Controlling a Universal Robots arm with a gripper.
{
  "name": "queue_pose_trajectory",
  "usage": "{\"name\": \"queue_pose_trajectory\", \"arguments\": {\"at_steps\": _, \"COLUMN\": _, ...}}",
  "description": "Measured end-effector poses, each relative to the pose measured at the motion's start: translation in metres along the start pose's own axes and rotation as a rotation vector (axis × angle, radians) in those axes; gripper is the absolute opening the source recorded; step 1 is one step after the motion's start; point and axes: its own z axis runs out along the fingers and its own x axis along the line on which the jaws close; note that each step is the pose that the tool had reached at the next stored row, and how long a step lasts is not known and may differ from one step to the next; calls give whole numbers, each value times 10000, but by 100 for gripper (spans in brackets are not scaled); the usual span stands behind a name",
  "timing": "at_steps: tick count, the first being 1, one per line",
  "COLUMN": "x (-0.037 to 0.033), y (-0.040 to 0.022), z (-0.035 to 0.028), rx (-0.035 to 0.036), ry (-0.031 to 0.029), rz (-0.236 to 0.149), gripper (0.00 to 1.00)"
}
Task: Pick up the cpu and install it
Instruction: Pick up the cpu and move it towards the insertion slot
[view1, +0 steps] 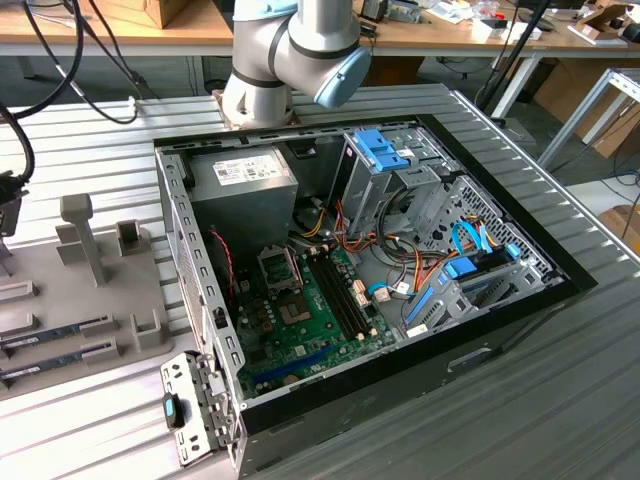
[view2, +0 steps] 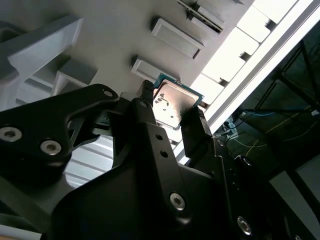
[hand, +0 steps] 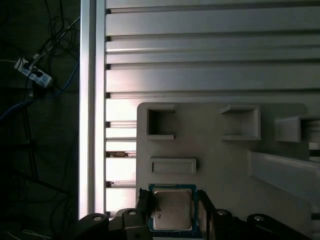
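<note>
Right down on the cpu (hand: 172, 210) now. It lies flat, shiny metal face up, over a grey tray (hand: 225, 165), close to the tray edge that runs along the table's (hand: 200, 50) side rail. The gripper (hand: 173, 212) has the chip dead between its tips. In both wrist views one of the black fingers (hand: 206, 212) sits against each of two opposite edges of the green rim, with no gap that I can make out. I call it narrowed onto the chip and gripping it. Whether the chip is clear of the tray I cannot tell. It is square, so there is no long axis to speak of; the hold runs straight across it, its sides parallel to the fingers.

Around it, a low block (hand: 173, 165) stands just beside the chip's free edge. Two open-sided pockets (hand: 160, 123) sit beyond that, one near the tray's rounded corner. A long ridge (hand: 282, 170) lies off to one side, apart from the fingers. Nothing but the fingers touches the chip. Past the table's edge, a power strip (hand: 32, 75) and cables lie on the floor.

In the exterior view the computer case (view1: 420, 375) lies open mid-table, its green board (view1: 320, 330) facing up. The metal-framed socket (view1: 278, 268) is near the board's edge by the power supply. Memory sticks (view1: 55, 335) rest in holders at the exterior view's left.
</note>
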Motion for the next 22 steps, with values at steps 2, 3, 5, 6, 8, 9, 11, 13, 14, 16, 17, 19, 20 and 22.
{"name": "queue_pose_trajectory", "arguments": {"at_steps": 2, "x": 1, "y": 1, "z": -18, "rx": -7, "ry": 0, "rz": -1, "gripper": 47}}
{"name": "queue_pose_trajectory", "arguments": {"at_steps": 3, "x": 1, "y": 1, "z": -25, "rx": -10, "ry": -1, "rz": -1, "gripper": 47}}
{"name": "queue_pose_trajectory", "arguments": {"at_steps": 5, "x": 2, "y": 1, "z": -41, "rx": -17, "ry": 0, "rz": -1, "gripper": 47}}
{"name": "queue_pose_trajectory", "arguments": {"at_steps": 6, "x": 2, "y": 2, "z": -49, "rx": -20, "ry": 0, "rz": -1, "gripper": 47}}
{"name": "queue_pose_trajectory", "arguments": {"at_steps": 8, "x": 3, "y": 2, "z": -65, "rx": -27, "ry": 0, "rz": -1, "gripper": 47}}
{"name": "queue_pose_trajectory", "arguments": {"at_steps": 9, "x": 3, "y": 3, "z": -76, "rx": -31, "ry": 1, "rz": -1, "gripper": 47}}
{"name": "queue_pose_trajectory", "arguments": {"at_steps": 11, "x": 4, "y": 3, "z": -92, "rx": -37, "ry": 1, "rz": -2, "gripper": 47}}
{"name": "queue_pose_trajectory", "arguments": {"at_steps": 13, "x": 5, "y": 4, "z": -107, "rx": -43, "ry": 1, "rz": -2, "gripper": 47}}
{"name": "queue_pose_trajectory", "arguments": {"at_steps": 14, "x": 5, "y": 4, "z": -115, "rx": -46, "ry": 1, "rz": -2, "gripper": 47}}
{"name": "queue_pose_trajectory", "arguments": {"at_steps": 16, "x": 6, "y": 5, "z": -133, "rx": -53, "ry": 1, "rz": -2, "gripper": 47}}
{"name": "queue_pose_trajectory", "arguments": {"at_steps": 17, "x": 6, "y": 5, "z": -142, "rx": -57, "ry": 1, "rz": -3, "gripper": 47}}
{"name": "queue_pose_trajectory", "arguments": {"at_steps": 19, "x": 7, "y": 6, "z": -163, "rx": -66, "ry": 1, "rz": -3, "gripper": 47}}
{"name": "queue_pose_trajectory", "arguments": {"at_steps": 20, "x": 7, "y": 6, "z": -172, "rx": -70, "ry": 1, "rz": -3, "gripper": 47}}
{"name": "queue_pose_trajectory", "arguments": {"at_steps": 22, "x": 8, "y": 7, "z": -192, "rx": -79, "ry": 1, "rz": -3, "gripper": 47}}
